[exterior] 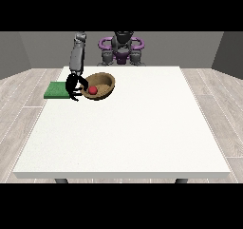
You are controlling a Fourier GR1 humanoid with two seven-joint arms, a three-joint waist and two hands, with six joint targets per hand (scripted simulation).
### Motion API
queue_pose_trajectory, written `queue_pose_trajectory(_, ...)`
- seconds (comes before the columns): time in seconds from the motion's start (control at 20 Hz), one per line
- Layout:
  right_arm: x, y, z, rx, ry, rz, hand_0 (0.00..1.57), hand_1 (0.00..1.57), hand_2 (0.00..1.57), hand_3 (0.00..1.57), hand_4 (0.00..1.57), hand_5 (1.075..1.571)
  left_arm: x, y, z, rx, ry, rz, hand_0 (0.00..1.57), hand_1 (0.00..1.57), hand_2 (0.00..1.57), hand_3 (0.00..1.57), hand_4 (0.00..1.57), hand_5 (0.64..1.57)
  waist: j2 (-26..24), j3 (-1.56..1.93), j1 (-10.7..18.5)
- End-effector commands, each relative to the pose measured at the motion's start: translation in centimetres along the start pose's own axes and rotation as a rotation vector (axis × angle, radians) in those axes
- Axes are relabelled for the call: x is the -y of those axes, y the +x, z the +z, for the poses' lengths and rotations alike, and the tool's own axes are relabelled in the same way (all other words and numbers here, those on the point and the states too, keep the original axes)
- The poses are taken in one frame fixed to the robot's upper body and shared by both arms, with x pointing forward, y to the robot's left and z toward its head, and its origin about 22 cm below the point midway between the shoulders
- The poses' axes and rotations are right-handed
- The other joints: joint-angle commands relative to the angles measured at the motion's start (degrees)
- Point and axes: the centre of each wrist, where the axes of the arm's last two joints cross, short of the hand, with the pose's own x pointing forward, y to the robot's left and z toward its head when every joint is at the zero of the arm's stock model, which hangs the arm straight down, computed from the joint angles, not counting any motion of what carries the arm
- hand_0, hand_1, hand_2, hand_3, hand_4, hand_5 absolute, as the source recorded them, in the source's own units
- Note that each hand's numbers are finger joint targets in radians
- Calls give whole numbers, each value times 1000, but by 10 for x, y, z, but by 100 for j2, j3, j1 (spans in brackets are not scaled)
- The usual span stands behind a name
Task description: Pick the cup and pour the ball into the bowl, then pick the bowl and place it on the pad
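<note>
Across the middle of the frame: one large white surface (123, 128), rectangular, seen from its near edge, with two dark leg stubs showing under that edge. Around it, pale grey wood-plank floor (19, 109) at the left and right of the frame, and plain grey walls (42, 47) along the top.

At top centre, behind the far edge of the surface: robot torso (121, 50), grey and black with purple rings at the shoulders.

Upper left of the surface: green pad (56, 90), flat, square, lying at the left edge.

Just right of the pad: brown bowl (105, 81), round, tilted so that its opening faces the camera, its left rim beside the pad's right side. Whether its base rests on the surface or is lifted off it cannot be told from this angle.

Inside the bowl, low on its left side: red ball (93, 90), small and round.

At the bowl's left rim, between pad and bowl: hand at the view's left (74, 85), black, on a grey forearm that comes straight down from the top of the frame. Its fingers (83, 83) are curled over the bowl's left rim, closed on it, with the ball just to their right within the bowl.

Cup: none discernible. Second hand: none seen.
</note>
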Motion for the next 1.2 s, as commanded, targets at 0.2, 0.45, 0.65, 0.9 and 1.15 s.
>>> queue_pose_trajectory(0.2,42,70,-38,-170,1,258,1571,1571,1571,1025,1044,1558,-55,-37,32,-100,116,-3,0,0,0,0,1199,1539,-439,88,-752)
queue_pose_trajectory(0.45,62,108,-53,-160,5,297,1571,1571,1571,724,1050,1563,-51,-49,40,-124,125,-27,0,0,0,0,1203,1540,-464,104,-786)
queue_pose_trajectory(0.65,80,124,-55,-177,5,280,1571,1571,1571,674,1081,1566,-63,-69,60,-178,157,-26,0,0,0,0,1201,1545,-709,103,-1040)
queue_pose_trajectory(0.9,121,139,-54,-174,-17,286,1571,1571,1571,532,1099,1564,-83,-64,73,-153,177,-25,0,0,0,0,1207,1548,-577,104,-1117)
queue_pose_trajectory(1.15,117,123,-49,-162,40,295,1571,1571,1571,381,1123,1568,-90,-67,79,-95,201,-52,0,0,0,0,1210,1555,-369,106,-1170)
